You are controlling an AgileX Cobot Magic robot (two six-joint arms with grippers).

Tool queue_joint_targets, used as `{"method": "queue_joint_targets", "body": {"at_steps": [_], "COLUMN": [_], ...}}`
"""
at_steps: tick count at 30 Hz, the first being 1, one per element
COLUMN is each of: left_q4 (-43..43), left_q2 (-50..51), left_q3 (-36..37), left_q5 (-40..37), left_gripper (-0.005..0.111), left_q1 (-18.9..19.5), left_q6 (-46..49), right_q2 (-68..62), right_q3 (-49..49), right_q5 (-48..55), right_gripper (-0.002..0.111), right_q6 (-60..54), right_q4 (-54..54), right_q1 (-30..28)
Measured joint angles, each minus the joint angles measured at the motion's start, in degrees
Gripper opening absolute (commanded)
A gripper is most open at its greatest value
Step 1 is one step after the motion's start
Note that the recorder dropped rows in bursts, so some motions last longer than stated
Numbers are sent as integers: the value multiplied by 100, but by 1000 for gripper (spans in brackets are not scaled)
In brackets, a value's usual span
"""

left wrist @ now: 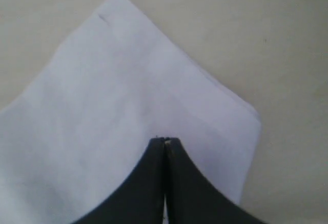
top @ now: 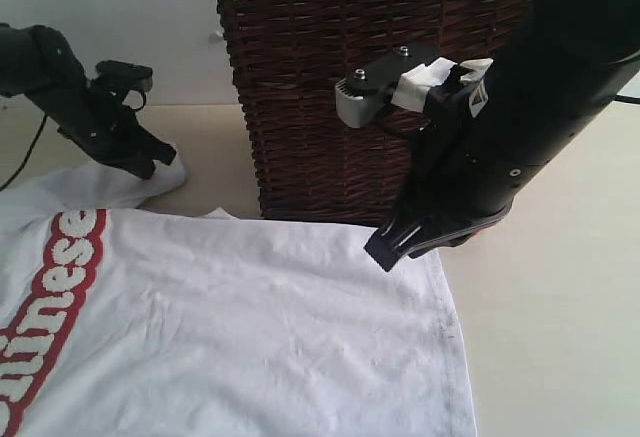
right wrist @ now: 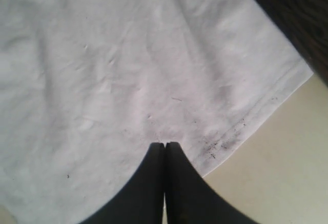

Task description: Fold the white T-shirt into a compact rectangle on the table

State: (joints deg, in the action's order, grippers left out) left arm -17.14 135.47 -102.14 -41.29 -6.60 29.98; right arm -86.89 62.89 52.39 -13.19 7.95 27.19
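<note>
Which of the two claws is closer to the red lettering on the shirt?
Left. The left claw sits on the sleeve beside the red lettering; the right claw sits at the hem corner by the basket.

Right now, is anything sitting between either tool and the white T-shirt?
Nothing visible. The left tool is shut over a sleeve of the white T-shirt, the right tool shut over its hem corner. The wicker basket stands beside the right tool, not between it and the fabric.

Left gripper (top: 152, 163) closed, angled down; right gripper (top: 385, 251) closed, angled down-left.
</note>
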Motion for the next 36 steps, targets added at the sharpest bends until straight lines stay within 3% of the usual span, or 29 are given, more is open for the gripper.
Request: {"method": "queue_joint_targets", "body": {"at_steps": [7, 14, 20, 31, 36], "left_q4": [-253, -111, -86, 179, 421], "left_q2": [261, 675, 748, -162, -937], "left_q3": [-82, -743, -832, -765, -710], "left_q5": [541, 938, 962, -112, -959], "left_gripper": [0, 0, 0, 0, 0], "left_q1": [0, 164, 233, 287, 603], "left_q6": [216, -478, -686, -897, -620], "right_q2": [0, 0, 0, 0, 0], "right_q3": [0, 0, 0, 0, 0], "right_q5": [0, 0, 0, 0, 0], "right_gripper": [0, 0, 0, 1, 13], "right_q6": [0, 0, 0, -49, -279], "right_q4": [0, 0, 0, 0, 0], "right_q1": [0, 0, 0, 0, 0]}}
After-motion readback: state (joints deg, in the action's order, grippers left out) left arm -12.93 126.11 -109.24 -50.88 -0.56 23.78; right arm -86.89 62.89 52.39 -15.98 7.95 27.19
